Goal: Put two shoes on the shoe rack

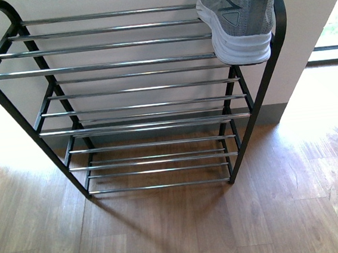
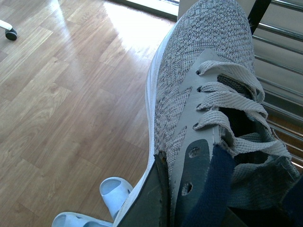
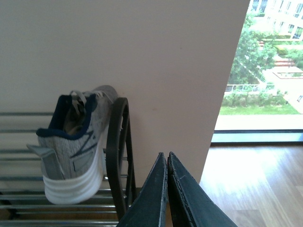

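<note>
Sneaker one point(image 1: 240, 21): sitting on the top tier of the rack point(image 1: 121, 64) at its right end, toe pointing to the wall point(image 1: 115, 0), heel overhanging the front bar. Also showing in the right wrist view, standing just beside the black end frame.

Right gripper point(image 3: 166, 163): hovering off that end of the rack, fingers pressing together with nothing between them.

Left gripper point(image 2: 189, 158): clamping sneaker two point(image 2: 199, 56) at its collar, one finger lying along the outer side, the other reaching inside by the laces. Holding it above the floor point(image 2: 61, 94), toe pointing away from the wrist, chrome bars running just beside it.

Slides point(image 2: 113, 194): lying on the floor below sneaker two, only partly showing.
</note>
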Tool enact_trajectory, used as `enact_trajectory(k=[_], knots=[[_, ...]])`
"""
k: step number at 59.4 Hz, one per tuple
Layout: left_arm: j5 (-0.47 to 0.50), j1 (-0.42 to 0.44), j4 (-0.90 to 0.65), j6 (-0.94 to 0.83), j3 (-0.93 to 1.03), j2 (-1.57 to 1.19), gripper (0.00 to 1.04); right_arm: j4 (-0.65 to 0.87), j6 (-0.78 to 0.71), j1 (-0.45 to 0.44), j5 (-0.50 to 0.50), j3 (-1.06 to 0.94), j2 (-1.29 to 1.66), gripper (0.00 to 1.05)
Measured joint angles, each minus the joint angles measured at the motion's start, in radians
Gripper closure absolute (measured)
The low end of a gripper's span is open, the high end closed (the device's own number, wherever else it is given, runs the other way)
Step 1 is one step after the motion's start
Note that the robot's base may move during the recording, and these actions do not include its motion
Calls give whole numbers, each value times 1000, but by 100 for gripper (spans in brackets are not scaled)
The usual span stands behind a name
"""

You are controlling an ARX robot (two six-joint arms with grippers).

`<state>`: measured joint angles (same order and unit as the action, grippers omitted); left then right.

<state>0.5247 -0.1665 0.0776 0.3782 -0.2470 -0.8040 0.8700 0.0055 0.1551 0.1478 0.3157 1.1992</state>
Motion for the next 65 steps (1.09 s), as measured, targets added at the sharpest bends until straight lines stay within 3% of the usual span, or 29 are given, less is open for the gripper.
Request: enact_trajectory(k=[27, 36, 49, 65], knots=[[0, 0, 0, 0, 0, 0, 103, -68, 0, -77, -74, -187, -257, 103], [0, 0, 0, 0, 0, 0, 103, -126, 0, -150, -141, -228, -353, 103], [0, 0, 0, 0, 0, 0, 103, -138, 0, -152, -146, -292, -438, 103], [0, 0, 0, 0, 0, 0, 103, -281, 0, -152, -148, -296, -595, 103]])
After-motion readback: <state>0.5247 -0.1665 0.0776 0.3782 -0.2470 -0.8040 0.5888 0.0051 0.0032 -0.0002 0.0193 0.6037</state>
